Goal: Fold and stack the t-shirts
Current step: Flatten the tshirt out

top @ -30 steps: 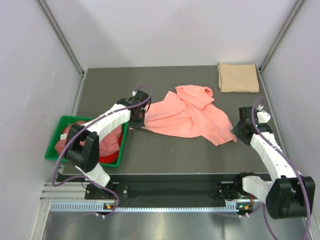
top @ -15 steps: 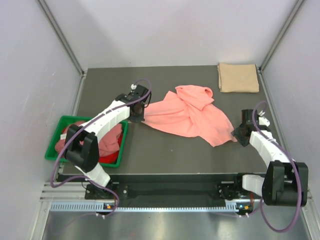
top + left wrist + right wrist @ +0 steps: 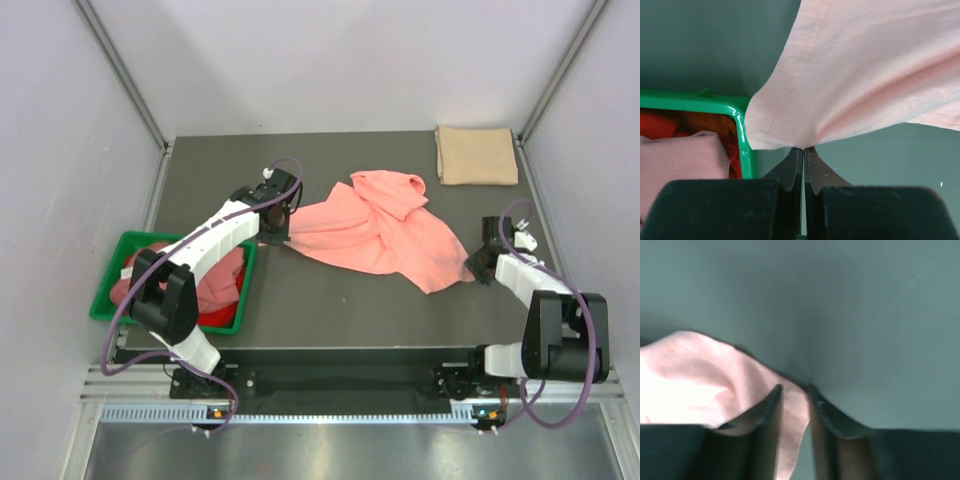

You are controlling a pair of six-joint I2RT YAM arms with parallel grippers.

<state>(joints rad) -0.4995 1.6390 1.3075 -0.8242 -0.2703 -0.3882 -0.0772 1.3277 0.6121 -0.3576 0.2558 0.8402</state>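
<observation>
Your left gripper (image 3: pixel 803 150) has its jaws pressed together on a hem corner of the crumpled salmon-pink cotton t-shirt (image 3: pixel 375 230), which lies spread across the middle of the dark grey table (image 3: pixel 330 310). That pinch sits right at the fingertips, with very little cloth behind it. The held corner hangs just beside the rim of the green plastic bin (image 3: pixel 106 277), where the pink and red shirts (image 3: pixel 222 290) are heaped.

Your right gripper (image 3: pixel 795 390) is down at the table on the shirt's opposite, near-right corner. Its fingers stand a little apart with a tongue of the pink cloth between them. Whether the pads actually bite cannot be told from the wrist view, which is blurred.

The risks, as I judge them:

- If you lift or pull before the right side has a firm hold, that corner will probably slide out, and you'd be stretching the shirt from one end only.
- A hard tug sideways could strip the shallow left pinch too.
- The right fingers are low against the table (they may be pressing on it), so a fast pull could scrape or jam.
- Swinging the left corner any further left could drag it over the bin's rim.
- Sweeping the shirt far back and right could disturb the folded tan-beige cloth t-shirt (image 3: pixel 476 155) in the far right corner.
</observation>
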